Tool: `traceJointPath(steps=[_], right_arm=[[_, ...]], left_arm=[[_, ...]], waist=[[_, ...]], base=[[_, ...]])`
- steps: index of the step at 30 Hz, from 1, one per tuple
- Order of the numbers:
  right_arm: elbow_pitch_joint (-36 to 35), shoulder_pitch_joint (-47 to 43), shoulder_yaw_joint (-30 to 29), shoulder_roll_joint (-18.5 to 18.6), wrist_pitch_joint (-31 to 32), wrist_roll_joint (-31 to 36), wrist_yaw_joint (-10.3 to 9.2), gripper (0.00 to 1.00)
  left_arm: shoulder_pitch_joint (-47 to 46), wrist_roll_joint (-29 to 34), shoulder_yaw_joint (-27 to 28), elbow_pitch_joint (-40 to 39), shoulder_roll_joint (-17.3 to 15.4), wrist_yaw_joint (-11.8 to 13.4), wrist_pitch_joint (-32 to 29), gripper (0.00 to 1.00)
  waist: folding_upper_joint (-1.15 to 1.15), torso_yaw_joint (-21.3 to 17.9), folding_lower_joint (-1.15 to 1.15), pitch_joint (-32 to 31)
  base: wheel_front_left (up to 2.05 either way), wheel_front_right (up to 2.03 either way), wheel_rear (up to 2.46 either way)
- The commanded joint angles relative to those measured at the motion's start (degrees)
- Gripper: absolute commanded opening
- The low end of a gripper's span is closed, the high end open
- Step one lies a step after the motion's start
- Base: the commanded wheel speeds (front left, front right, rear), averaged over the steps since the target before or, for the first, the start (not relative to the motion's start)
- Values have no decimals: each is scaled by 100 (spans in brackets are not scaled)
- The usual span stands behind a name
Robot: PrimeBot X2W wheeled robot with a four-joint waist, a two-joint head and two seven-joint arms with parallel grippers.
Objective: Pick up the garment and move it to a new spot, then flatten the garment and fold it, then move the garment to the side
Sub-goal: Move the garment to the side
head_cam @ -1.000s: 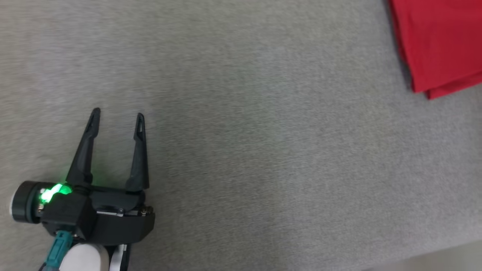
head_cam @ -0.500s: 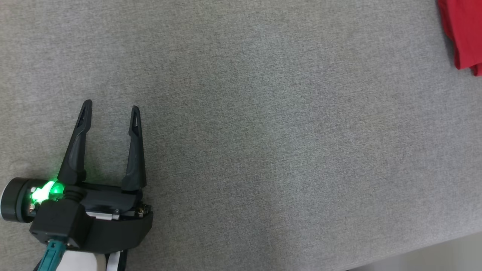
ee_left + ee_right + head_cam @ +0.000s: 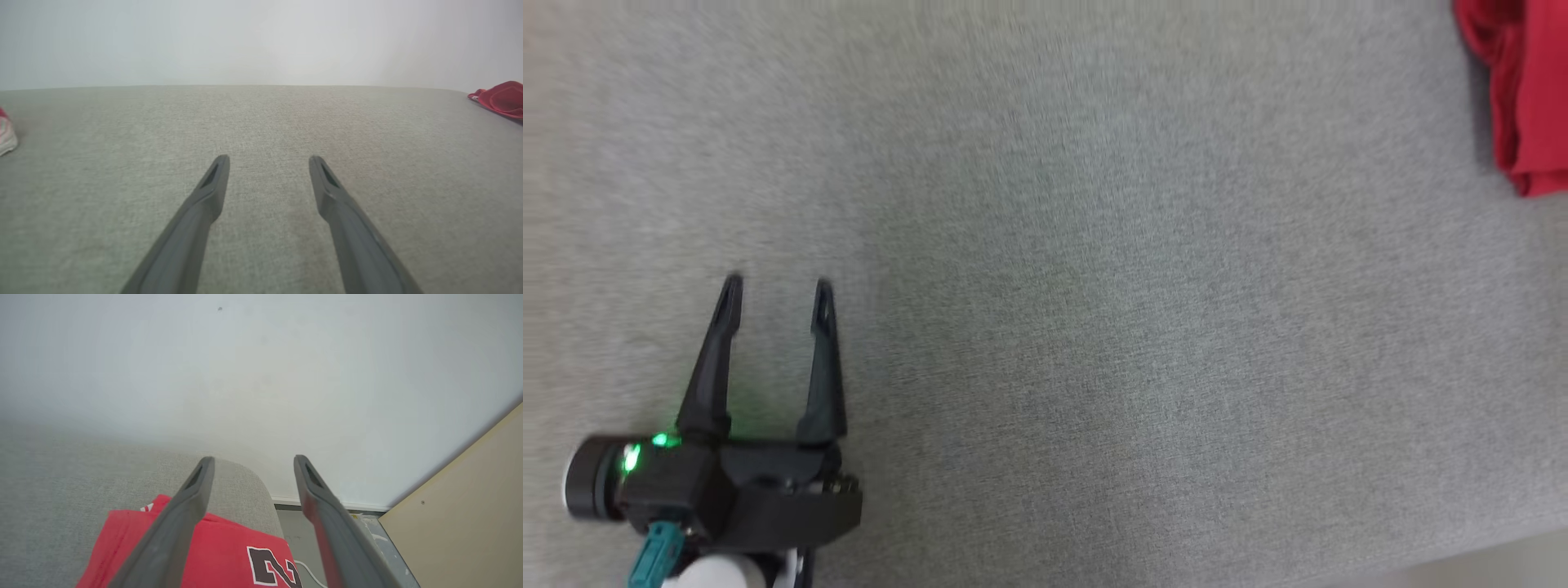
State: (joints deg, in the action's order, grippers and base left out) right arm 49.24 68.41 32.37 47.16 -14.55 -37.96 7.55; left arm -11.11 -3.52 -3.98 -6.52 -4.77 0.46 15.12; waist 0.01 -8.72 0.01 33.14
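The garment (image 3: 1525, 98) is red and lies folded at the right edge of the grey surface (image 3: 1094, 327); in the right wrist view the garment (image 3: 229, 555) shows dark printed lettering. Above it my right gripper (image 3: 250, 463) stands open, with nothing between its fingers. Far to the left, my left gripper (image 3: 778, 287) is open over bare grey fabric. In the left wrist view the left gripper (image 3: 269, 161) points across the surface, with the garment (image 3: 500, 98) at the far right.
A pale wall (image 3: 245, 375) rises behind the surface. At the right is a beige panel (image 3: 470, 514) and a strip of floor with a white cable (image 3: 310, 575). A red-and-white cloth (image 3: 6, 132) lies at the surface's left edge.
The garment has been moved to the right, so it sits nearer the right edge. The left gripper stays open.
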Motion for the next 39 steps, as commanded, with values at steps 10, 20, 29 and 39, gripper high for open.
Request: traceJointPath(steps=[10, 20, 29, 39], right_arm=[[-1279, -1590, -869, -876, -66, 462, -15, 100], [-2355, -3538, -1844, -1752, -67, 957, -15, 100], [-3304, -5279, -2644, -2610, -69, 1045, -15, 100], [-4000, -6463, -2954, -3222, -68, 1257, -15, 100]], left_arm=[[860, -251, 403, 181, 109, -10, 2, 100], [1233, -307, 546, 283, 154, -79, 2, 100], [1376, -367, 703, 429, 172, -139, 2, 100], [1452, -397, 802, 569, 184, -192, 2, 100]], waist=[[-1, 456, -1, -1802], [-1, 696, -1, -2417], [-1, 850, -1, -2723], [-1, 834, -1, -2977]], base=[[0, 0, 0], [0, 0, 0], [0, 0, 0], [0, 0, 0]])
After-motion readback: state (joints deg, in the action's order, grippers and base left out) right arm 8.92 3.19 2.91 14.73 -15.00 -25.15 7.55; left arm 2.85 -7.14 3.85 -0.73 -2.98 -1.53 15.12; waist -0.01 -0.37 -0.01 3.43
